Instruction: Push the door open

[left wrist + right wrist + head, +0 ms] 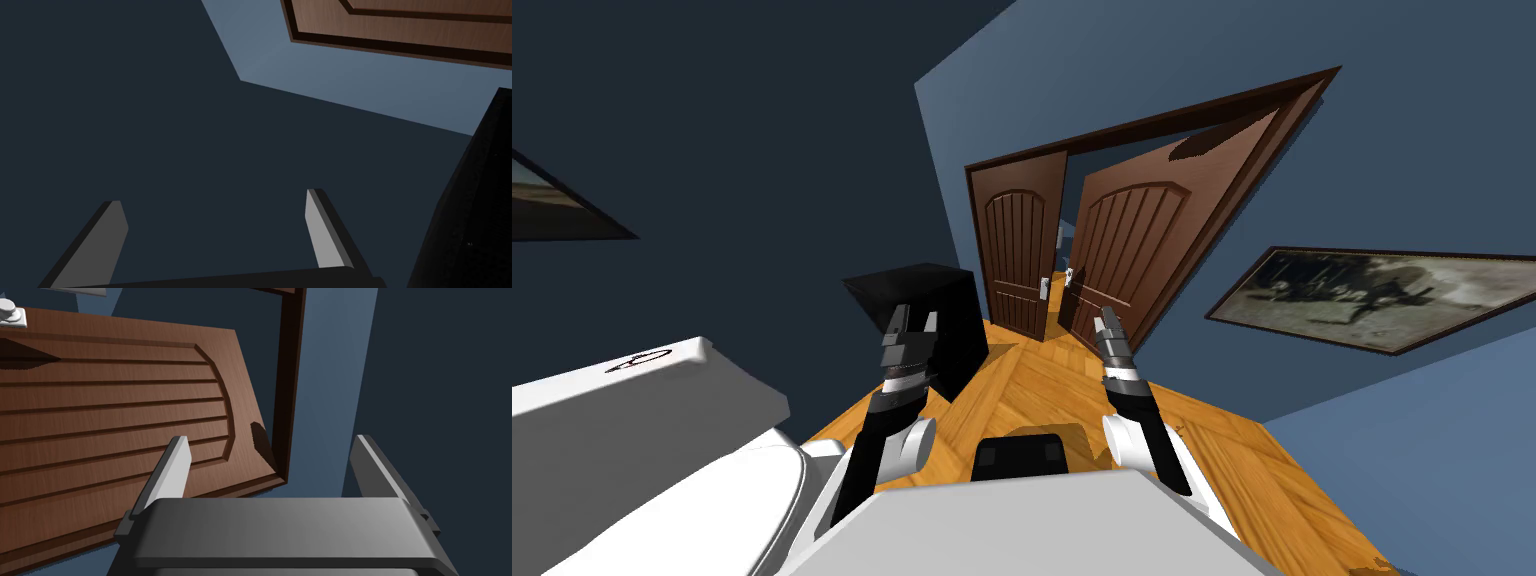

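Note:
A dark brown double door with grooved panels stands ahead in a blue wall. Its right leaf is swung partly away, leaving a narrow gap in the middle; the left leaf looks shut. Each leaf carries a pale handle near the gap. My right gripper is raised in front of the right leaf, short of it, open and empty. In the right wrist view the leaf's panel, its knob and the frame show beyond the right gripper. My left gripper is open and empty, beside a black box.
A black box stands on the wooden floor left of the doorway, close to my left gripper. A white fixture lies at my left. A framed picture hangs on the right wall.

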Robot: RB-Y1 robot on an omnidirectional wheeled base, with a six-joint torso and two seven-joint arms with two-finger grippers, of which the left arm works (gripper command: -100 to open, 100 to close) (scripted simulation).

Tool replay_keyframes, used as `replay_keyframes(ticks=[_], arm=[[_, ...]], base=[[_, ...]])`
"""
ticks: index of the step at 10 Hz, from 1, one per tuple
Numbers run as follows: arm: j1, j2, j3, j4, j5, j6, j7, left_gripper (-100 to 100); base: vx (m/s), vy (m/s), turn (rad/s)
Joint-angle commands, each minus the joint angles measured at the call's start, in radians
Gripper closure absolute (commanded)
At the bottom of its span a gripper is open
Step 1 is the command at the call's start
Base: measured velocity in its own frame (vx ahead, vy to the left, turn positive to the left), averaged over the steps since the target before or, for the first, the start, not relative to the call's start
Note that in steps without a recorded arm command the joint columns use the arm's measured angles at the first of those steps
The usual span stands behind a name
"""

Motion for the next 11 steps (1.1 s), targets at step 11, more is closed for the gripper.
replay_keyframes(ticks=[11], arm=[[-0.131,0.064,-0.031,0.244,0.045,0.052,-0.048,-100]], base=[[0.132,-0.033,-0.069]])
